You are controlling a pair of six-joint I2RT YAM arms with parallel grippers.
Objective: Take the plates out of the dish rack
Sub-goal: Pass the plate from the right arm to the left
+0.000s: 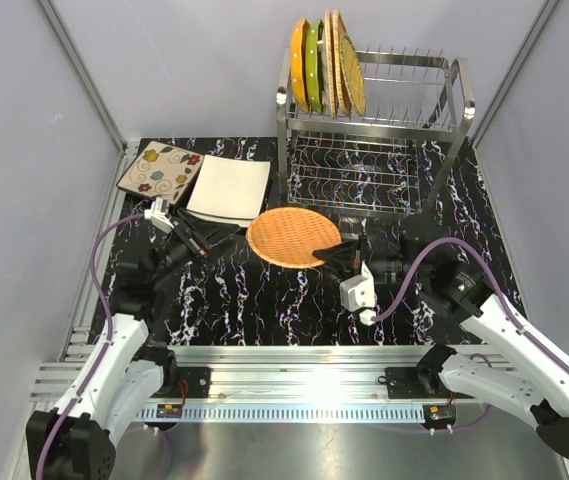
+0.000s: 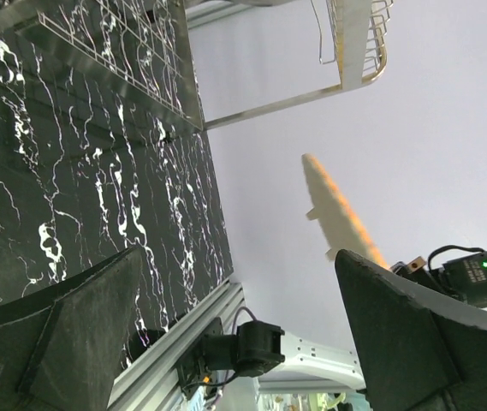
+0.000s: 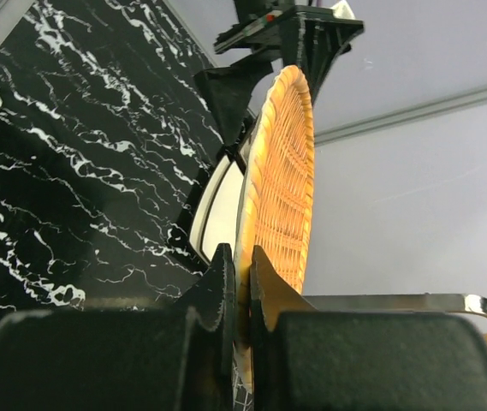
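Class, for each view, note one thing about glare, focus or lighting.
Top external: bright glare on the metal rail. Left wrist: the wicker plate looks soft, seen edge-on. Right wrist: the near fingers are dark and blurred; the plate glows orange.

**A:** How many plates are there altogether?

**B:** Eight. Four stand in the rack (image 1: 404,120): one orange plate (image 1: 298,70), one green plate (image 1: 313,62) and, as far as I can tell, two woven plates (image 1: 352,80).

**A:** And the other four?

**B:** One flowered square plate (image 1: 159,170), two white square plates (image 1: 229,188) and one round woven plate (image 1: 289,237).

**A:** So three woven, three square. How many racks?

**B:** One, with two tiers.

**A:** And hands?

**B:** Two: one left hand (image 1: 186,238) and one right hand (image 1: 339,252).
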